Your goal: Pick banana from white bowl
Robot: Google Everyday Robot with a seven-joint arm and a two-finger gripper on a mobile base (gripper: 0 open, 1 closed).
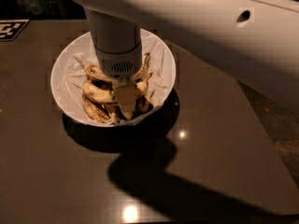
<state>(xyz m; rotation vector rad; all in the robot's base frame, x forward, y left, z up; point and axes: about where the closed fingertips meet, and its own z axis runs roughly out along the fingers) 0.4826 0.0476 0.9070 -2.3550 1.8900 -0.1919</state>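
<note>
The pale beige claw (126, 105) hangs straight down inside the large, deep, round white bowl (55, 80), low among the fruit. Whether it is spread or pinching anything, I cannot tell. The long curved yellow banana (97, 92) with brown flecks lies in the bowl, just beside the claw on the camera's left. It rests on crumpled white paper (74, 76), with darker brown-blotched bananas (93, 110) close by. The bowl sits on a dark brown tabletop (215, 139).

A dark glossy table (219, 139) carries two light reflections (181, 134) on its near part. A black-and-white marker (10, 29) lies far left, and speckled floor (280, 125) shows at right. The gripper (126, 101) hangs over the table, a little left of centre.
</note>
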